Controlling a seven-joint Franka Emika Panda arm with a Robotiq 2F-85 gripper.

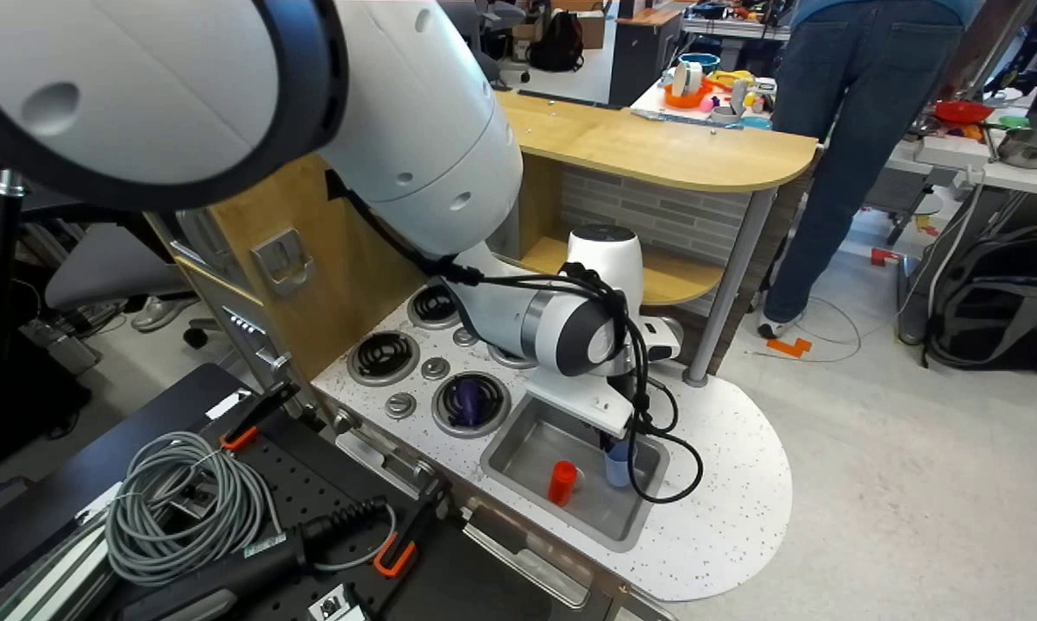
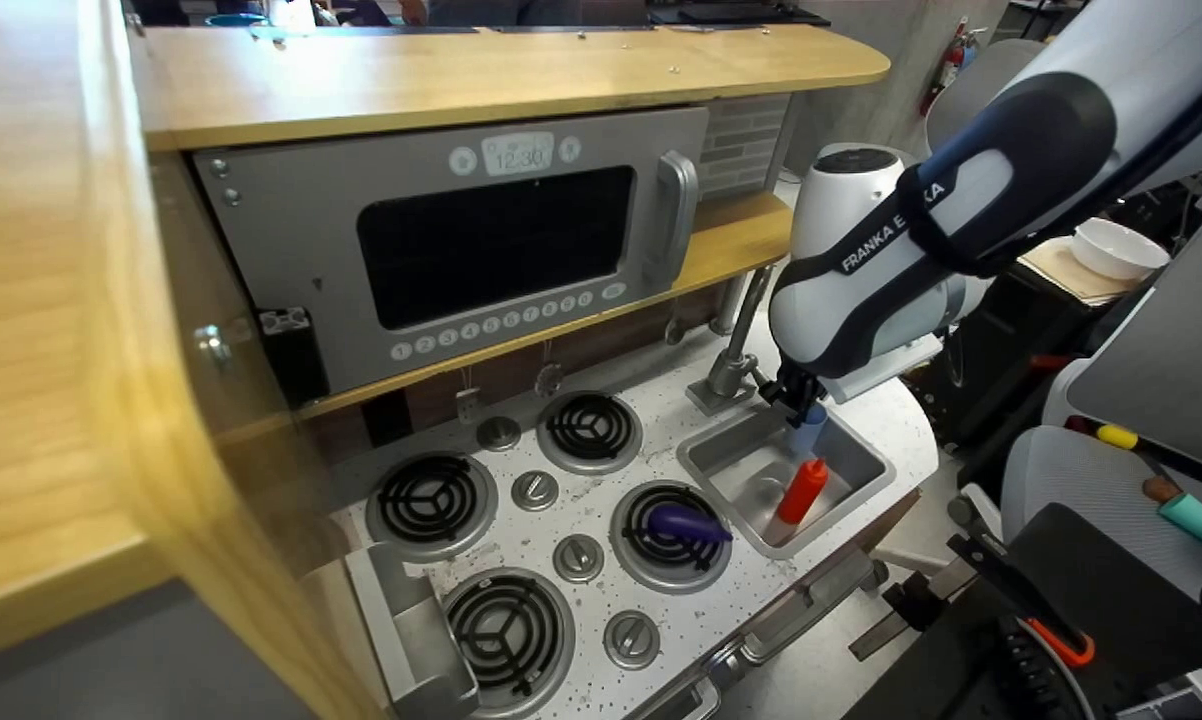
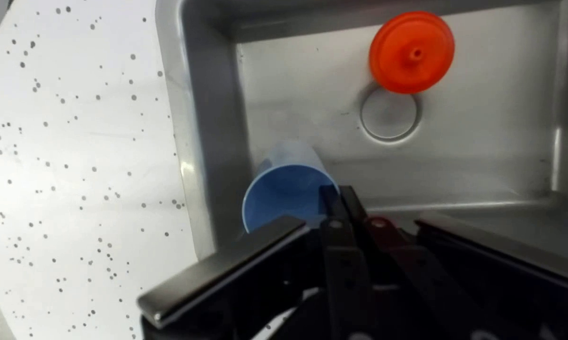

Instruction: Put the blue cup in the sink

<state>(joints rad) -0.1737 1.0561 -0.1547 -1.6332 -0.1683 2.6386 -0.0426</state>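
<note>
The small light-blue cup (image 1: pixel 619 467) is inside the grey sink basin (image 1: pixel 531 442), near a corner; it also shows in an exterior view (image 2: pixel 809 428). In the wrist view the cup (image 3: pixel 288 196) has its open mouth toward the camera, beside the sink (image 3: pixel 303 99) wall. My gripper (image 3: pixel 339 190) is shut on the cup's rim, with one finger inside the cup and one outside. I cannot tell whether the cup's bottom touches the sink floor. In both exterior views the arm and cables partly hide the fingers.
A red bottle (image 2: pixel 803 490) stands in the sink beside the cup, near the drain (image 3: pixel 389 114). The metal faucet (image 2: pixel 731 375) rises behind the sink. A dark purple object (image 2: pixel 683 522) lies on a burner next to the sink. A shelf (image 1: pixel 656 142) stands over the counter.
</note>
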